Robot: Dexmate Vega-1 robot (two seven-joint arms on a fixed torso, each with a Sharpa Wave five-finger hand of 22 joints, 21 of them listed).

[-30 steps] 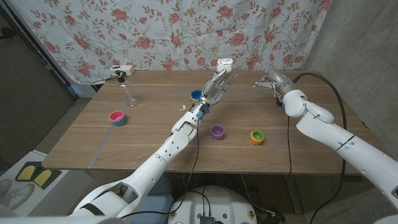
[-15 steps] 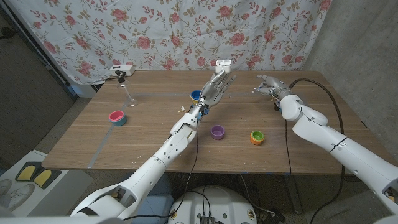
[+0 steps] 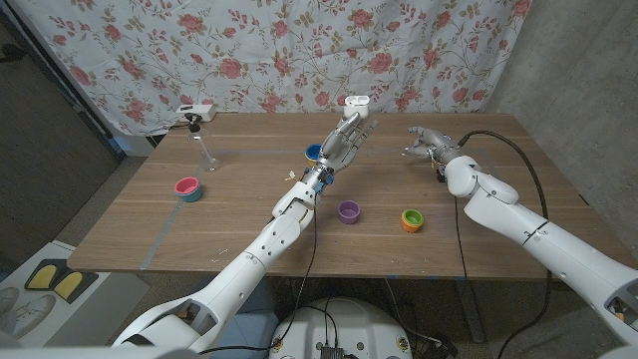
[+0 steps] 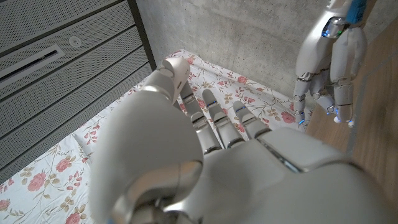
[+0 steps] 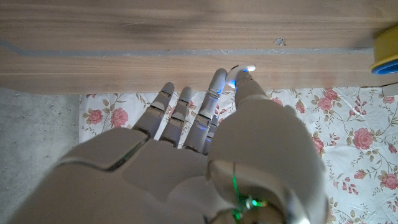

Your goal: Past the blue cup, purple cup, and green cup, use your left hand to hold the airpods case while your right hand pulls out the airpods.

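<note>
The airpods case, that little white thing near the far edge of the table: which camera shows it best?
The head view. There the airpods case sits at the tips of the left hand, with the right hand off to the side. In the left wrist view it shows only in part, at the thumb's tip; I cannot find it in the right wrist view.

Left hand [image 3: 349, 136] and right hand [image 3: 427, 143], fingers spread.
</note>
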